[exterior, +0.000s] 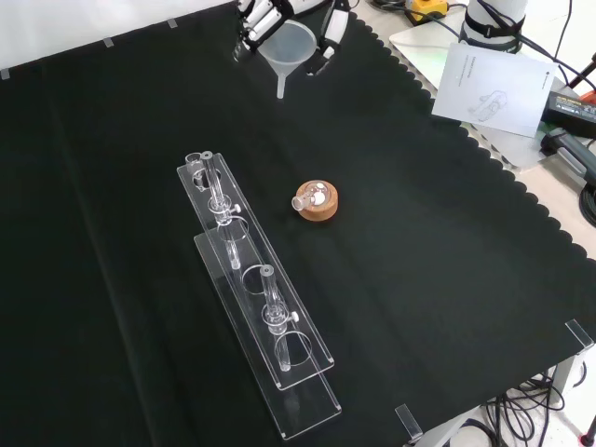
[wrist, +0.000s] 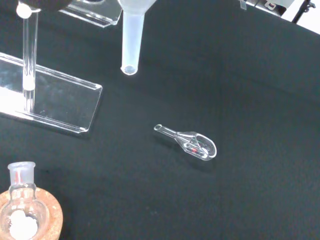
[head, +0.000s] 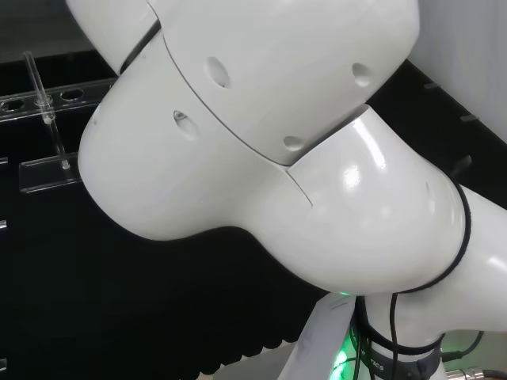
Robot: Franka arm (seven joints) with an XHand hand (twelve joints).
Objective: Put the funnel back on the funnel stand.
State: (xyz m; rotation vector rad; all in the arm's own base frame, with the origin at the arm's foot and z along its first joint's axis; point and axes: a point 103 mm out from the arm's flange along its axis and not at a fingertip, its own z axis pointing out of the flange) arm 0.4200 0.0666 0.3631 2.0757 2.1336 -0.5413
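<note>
A translucent white funnel hangs above the cloth at the far top of the front view, its stem pointing down. My hand holds the funnel's bowl, fingers on one side and thumb on the other. The wrist view shows the funnel stem above bare cloth, beside one end of the stand's base plate. The clear acrylic funnel stand lies long across the cloth's middle, with two upright posts and round holes in its upper bar. In the head view its end shows at the left, behind the arm's links.
A small round flask on a cork ring stands just right of the stand in the front view. A small clear glass scoop lies on the cloth in the wrist view. Papers and cables lie beyond the cloth's scalloped right edge.
</note>
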